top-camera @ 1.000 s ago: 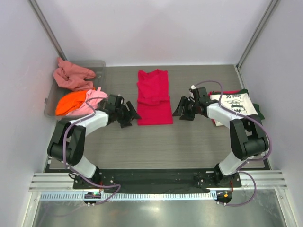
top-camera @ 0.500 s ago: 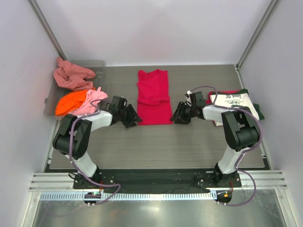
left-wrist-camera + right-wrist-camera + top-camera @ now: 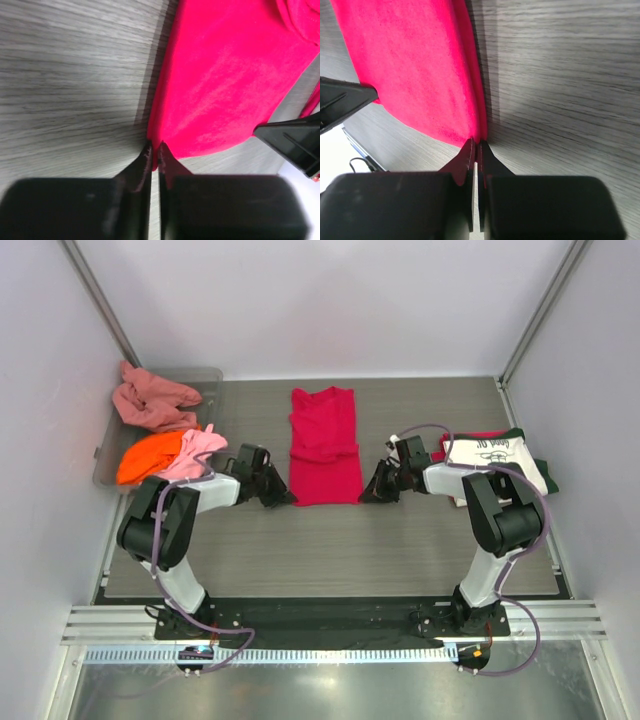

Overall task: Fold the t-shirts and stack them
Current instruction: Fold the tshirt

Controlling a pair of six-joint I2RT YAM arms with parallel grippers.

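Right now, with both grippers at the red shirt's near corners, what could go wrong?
1. The left gripper and right gripper pinch only the very corners of the red t-shirt; the cloth may slip out when lifted.
2. Its edge looks layered in the right wrist view, so the jaws might catch one layer only.
3. The right arm is close to the cream t-shirt and could nudge it.

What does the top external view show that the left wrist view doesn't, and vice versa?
Top external only: the whole red shirt, the bin with loose shirts, and the folded stack on the right. Left wrist only: the left gripper up close, fingers nearly closed, with the tips at the shirt's near corner. Whether they pinch cloth is unclear. Both: the red shirt, the table and part of the right gripper.
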